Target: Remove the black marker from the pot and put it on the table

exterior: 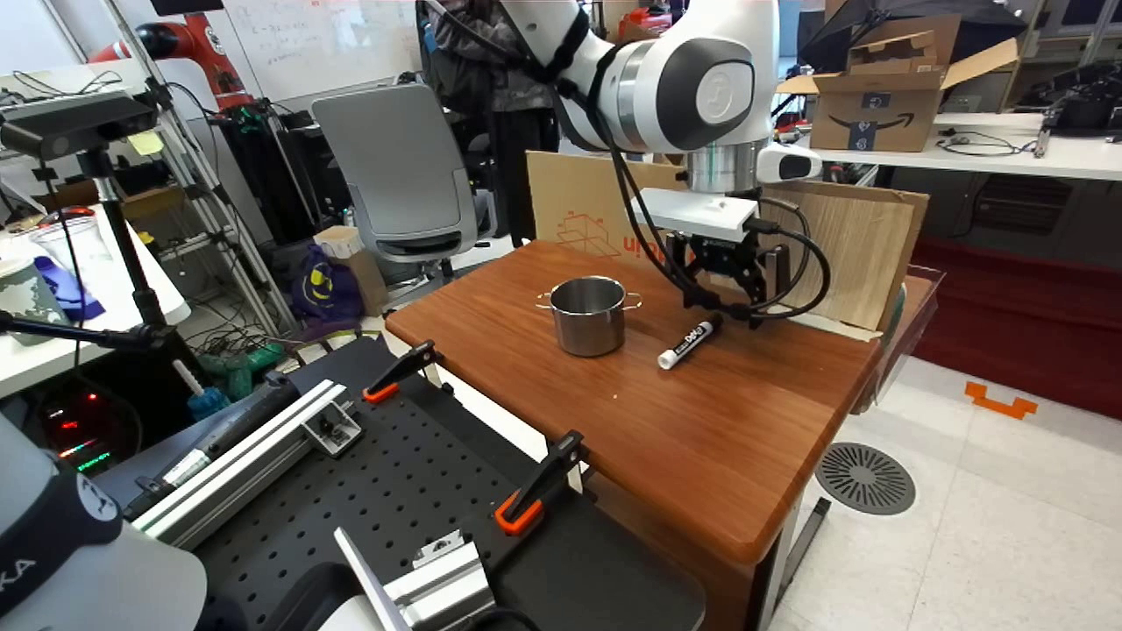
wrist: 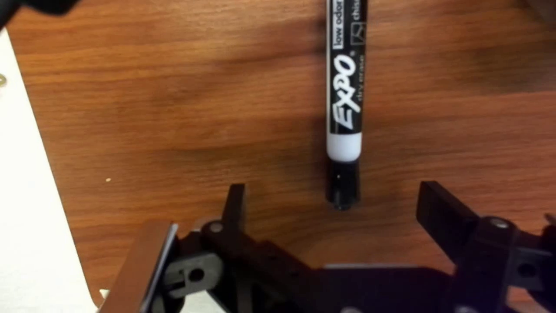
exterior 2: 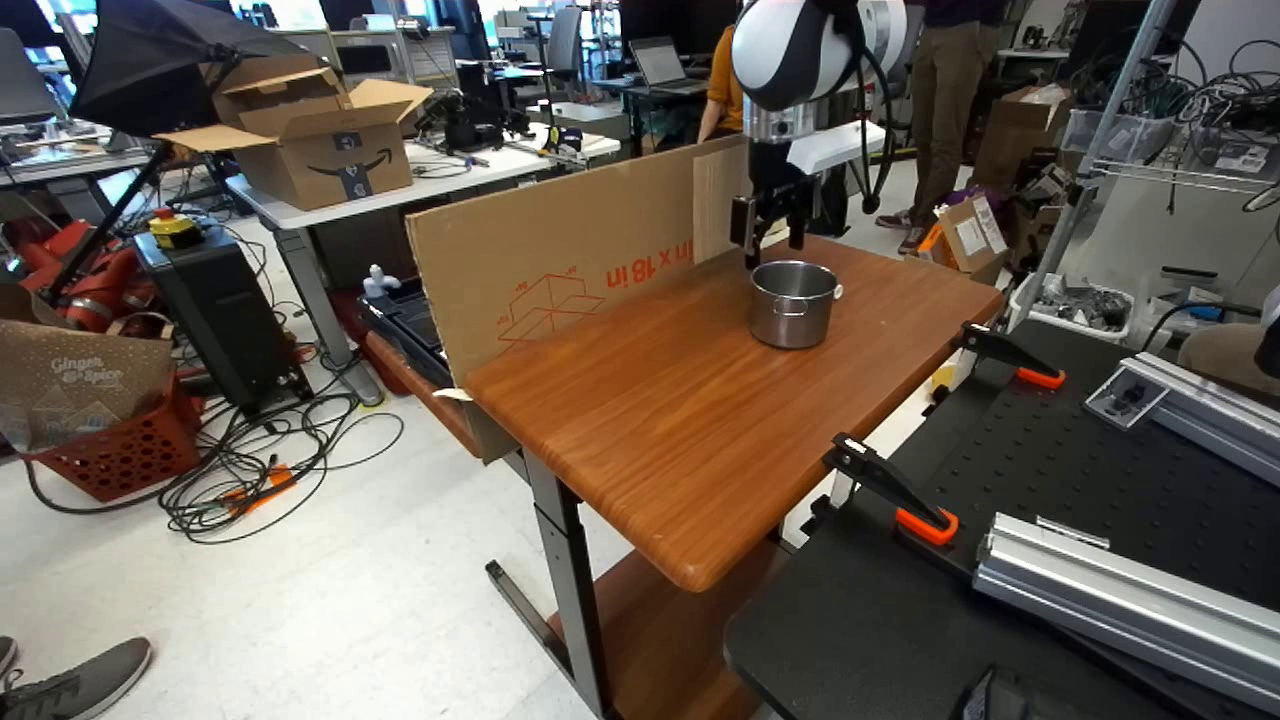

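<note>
The black marker (exterior: 692, 340) lies on the reddish-brown table (exterior: 657, 438) beside the pot (exterior: 590, 329), in an exterior view. The silver pot also shows in an exterior view (exterior 2: 789, 316); only the marker's white end shows there. The floor of the pot is hidden. In the wrist view the black marker (wrist: 345, 100) points its black cap end between my fingertips. My gripper (wrist: 332, 189) is open and empty, with a finger apart from the marker on each side. In both exterior views my gripper (exterior: 724, 310) hangs pointing down close above the table, behind the pot from an exterior view (exterior 2: 775, 255).
A cardboard sheet (exterior 2: 570, 270) stands along the table's edge, behind the gripper. A black perforated workbench (exterior: 412, 473) with orange-and-black clamps (exterior: 541, 484) adjoins the opposite edge. Cables (exterior: 811, 254) loop beside the gripper.
</note>
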{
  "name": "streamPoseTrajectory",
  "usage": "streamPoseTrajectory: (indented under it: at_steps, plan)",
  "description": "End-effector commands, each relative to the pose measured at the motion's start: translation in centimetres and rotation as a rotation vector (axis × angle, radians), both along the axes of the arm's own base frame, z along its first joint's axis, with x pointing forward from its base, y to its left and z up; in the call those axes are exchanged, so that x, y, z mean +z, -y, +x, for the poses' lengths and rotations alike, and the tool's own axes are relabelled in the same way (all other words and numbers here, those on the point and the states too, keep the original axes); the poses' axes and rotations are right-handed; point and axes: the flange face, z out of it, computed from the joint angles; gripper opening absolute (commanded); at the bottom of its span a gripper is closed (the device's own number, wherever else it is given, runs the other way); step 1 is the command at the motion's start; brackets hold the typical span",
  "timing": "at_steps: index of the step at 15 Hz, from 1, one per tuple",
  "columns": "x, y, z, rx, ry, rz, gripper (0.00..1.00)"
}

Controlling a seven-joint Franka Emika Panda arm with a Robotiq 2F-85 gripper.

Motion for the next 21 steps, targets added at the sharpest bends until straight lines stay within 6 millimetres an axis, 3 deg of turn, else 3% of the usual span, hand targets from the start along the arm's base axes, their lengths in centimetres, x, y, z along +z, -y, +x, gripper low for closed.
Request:
streamPoseTrajectory:
  at_steps: [1, 6, 11, 12, 13, 21]
  plan:
    - [2.3, -0.1, -1.1, -0.009, -0.005, 0.022, 1.0]
    - [7.0, 0.3, -3.3, -0.029, 0.02, 0.02, 1.0]
    - [11.5, -0.5, -5.7, -0.026, 0.065, 0.019, 1.0]
    - [11.8, -0.7, -6.0, -0.019, 0.064, 0.019, 1.0]
    - [11.3, -0.3, -4.9, -0.02, 0.062, 0.013, 1.0]
    - [11.5, -0.6, -5.7, -0.017, 0.057, 0.016, 1.0]
